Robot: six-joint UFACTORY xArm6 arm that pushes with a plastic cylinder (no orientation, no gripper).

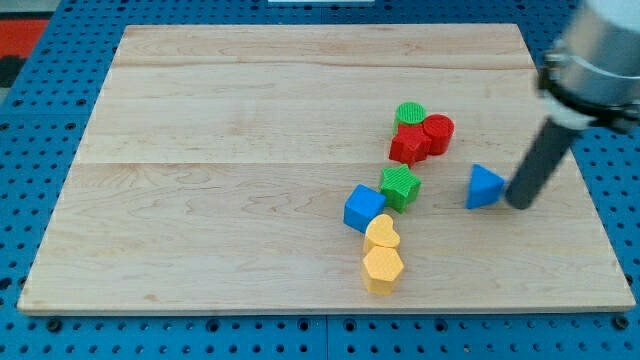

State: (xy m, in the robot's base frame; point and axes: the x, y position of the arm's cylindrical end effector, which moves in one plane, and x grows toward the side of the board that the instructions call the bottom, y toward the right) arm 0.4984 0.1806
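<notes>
My tip [519, 203] rests on the board at the view's right, just right of a blue triangular block [484, 187], close to it or touching its right side. Further left stands a green star-shaped block with a blue cube [363, 209] against its lower left. Below them lie a yellow heart-shaped block [381, 233] and a yellow hexagonal block [382, 268], one touching the other. Above the green star-shaped block, a green cylinder [410, 114], a red cylinder [438, 133] and a red star-shaped block [408, 145] huddle together.
The wooden board [220, 170] lies on a blue pegboard table [30, 330]. The arm's grey body [597, 55] hangs over the board's upper right corner. The board's right edge runs near the tip.
</notes>
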